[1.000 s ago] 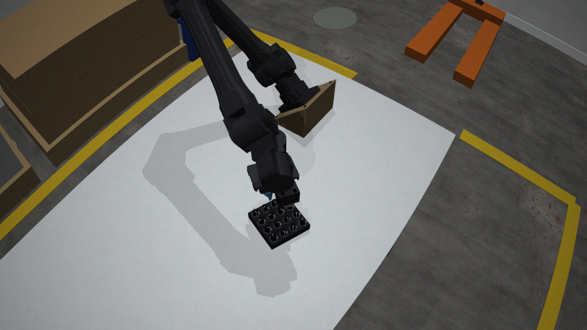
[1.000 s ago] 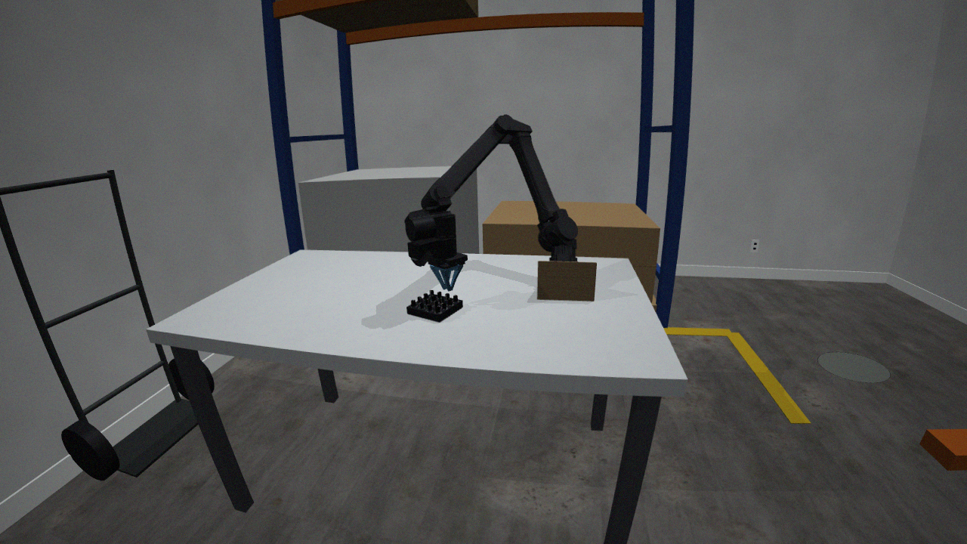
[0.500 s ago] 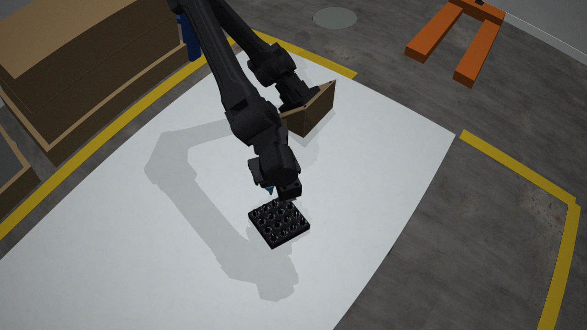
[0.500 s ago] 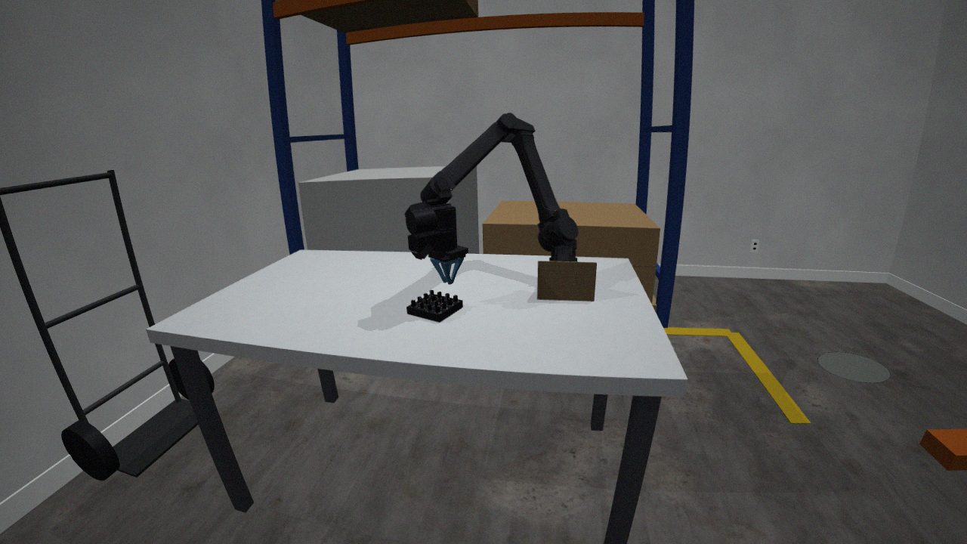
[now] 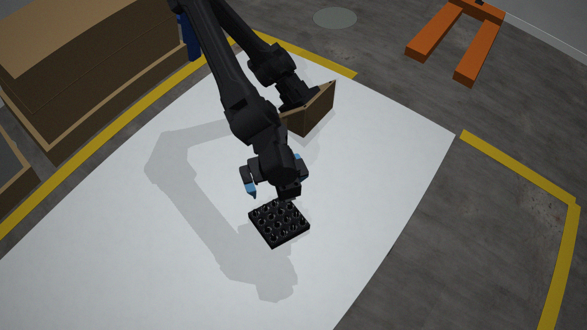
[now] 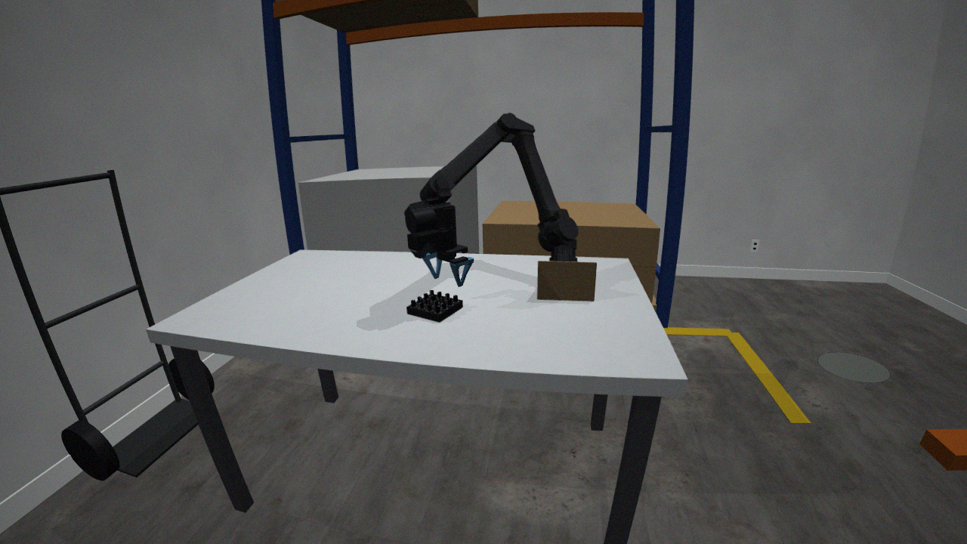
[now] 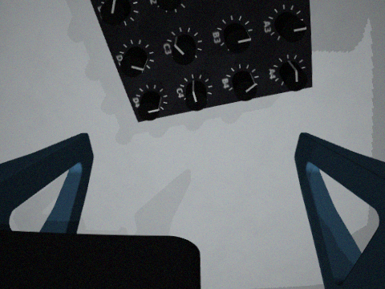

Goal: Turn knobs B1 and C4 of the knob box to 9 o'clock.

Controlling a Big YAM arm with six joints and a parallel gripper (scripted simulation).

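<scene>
The claw (image 5: pixel 278 188) (image 6: pixel 448 281) (image 7: pixel 194 144) is wide open, up high on the far side of the knob box (image 5: pixel 284 235) (image 6: pixel 434 313) (image 7: pixel 208 60), maybe so knob C4 (image 7: pixel 197 97) stays at 9 o'clock.

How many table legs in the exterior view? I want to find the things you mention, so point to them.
4: near-left leg (image 6: pixel 212 433), near-right leg (image 6: pixel 634 459), far-left leg (image 6: pixel 328 385), far-right leg (image 6: pixel 599 411). Tabletop (image 6: pixel 418 344) hides the far legs' upper parts.

From my exterior feed, the white table (image 5: pixel 361 164) (image 6: pixel 541 344) carries the black knob box (image 5: pixel 280 223) (image 6: pixel 434 307) (image 7: pixel 208 48) near its middle; at about two o'clock from it stands a brown block (image 5: pixel 318 108) (image 6: pixel 566 280), probably wooden.
</scene>
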